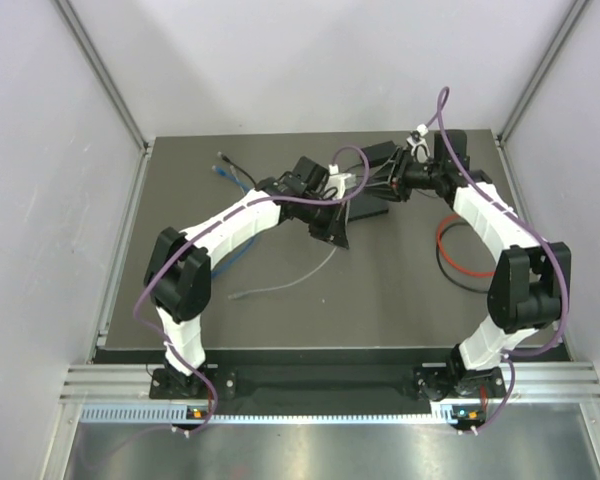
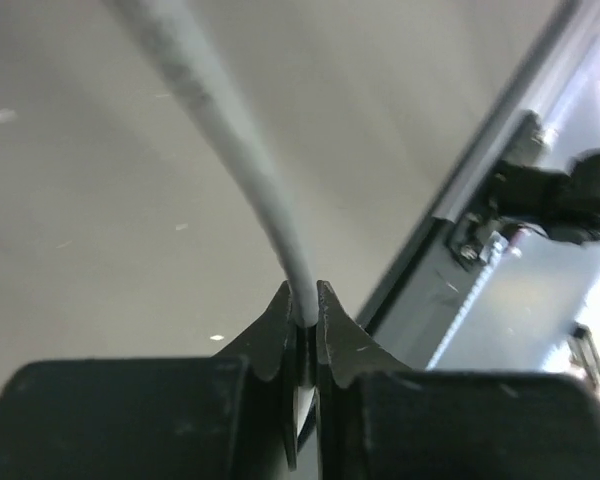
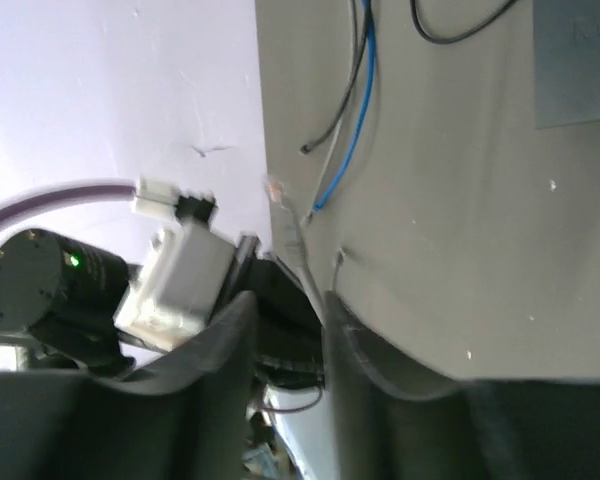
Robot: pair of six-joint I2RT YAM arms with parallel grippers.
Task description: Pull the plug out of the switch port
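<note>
grey cable (image 2: 250, 170) smooth, rubbery, matt. table mat (image 1: 380, 300) dark, matt. rail (image 1: 110, 385) along mat's near edge: brushed bare metal.

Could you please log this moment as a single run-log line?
left gripper shut on grey cable | right gripper near switch, jaws unclear | plug seating not visible

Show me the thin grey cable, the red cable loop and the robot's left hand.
Thin grey cable (image 2: 235, 150): left wrist view, its curved middle.
Red cable loop (image 1: 440, 248): top view, its left bend.
Left hand (image 2: 305, 300): left wrist view, between its fingertips.
</note>
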